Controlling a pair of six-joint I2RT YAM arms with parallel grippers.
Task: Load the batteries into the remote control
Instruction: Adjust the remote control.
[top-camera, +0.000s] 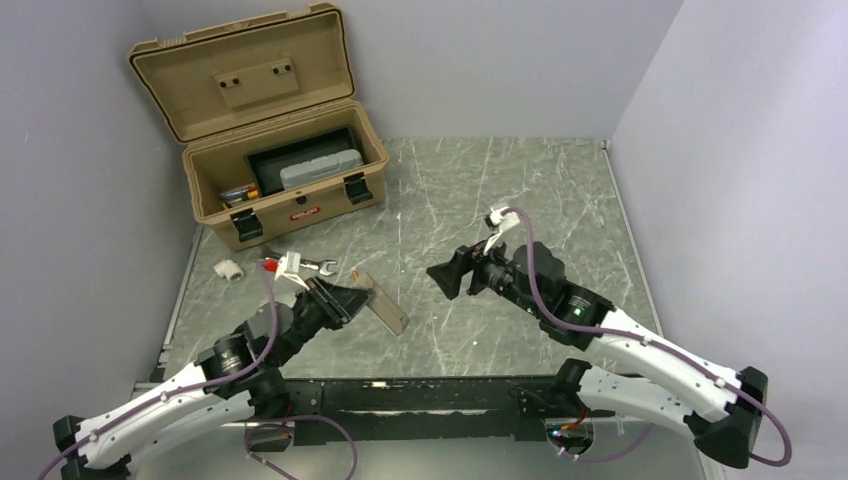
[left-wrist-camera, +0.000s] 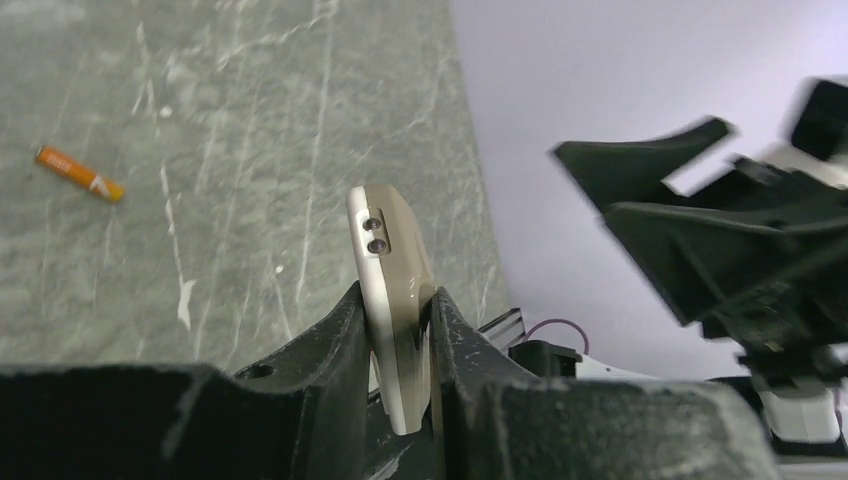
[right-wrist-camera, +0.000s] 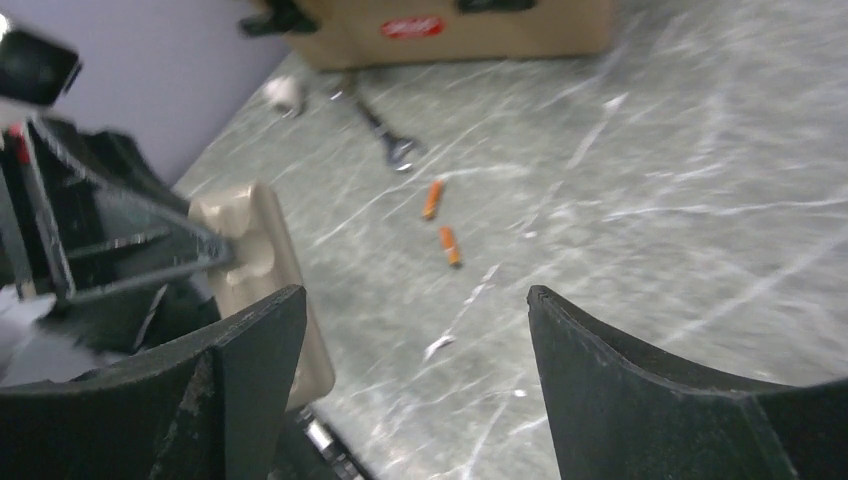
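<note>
A grey-green stone-patterned table (top-camera: 520, 200), veined with thin white streaks like marble, forms the bottom of a small three-sided booth. A smooth pale lavender-grey left wall (top-camera: 70, 200) rises straight from the table's left edge. A matching back wall (top-camera: 500, 60) closes the far side, and a matching right wall (top-camera: 740, 150) stands along the right edge. The walls meet at the two far corners. A thin silvery metal strip (top-camera: 632, 230) trims the table where it meets the right wall. Along the near edge runs a black metal rail (top-camera: 400, 400). The light is soft and even, leaving only faint shadows and a dull sheen on the table top.
</note>
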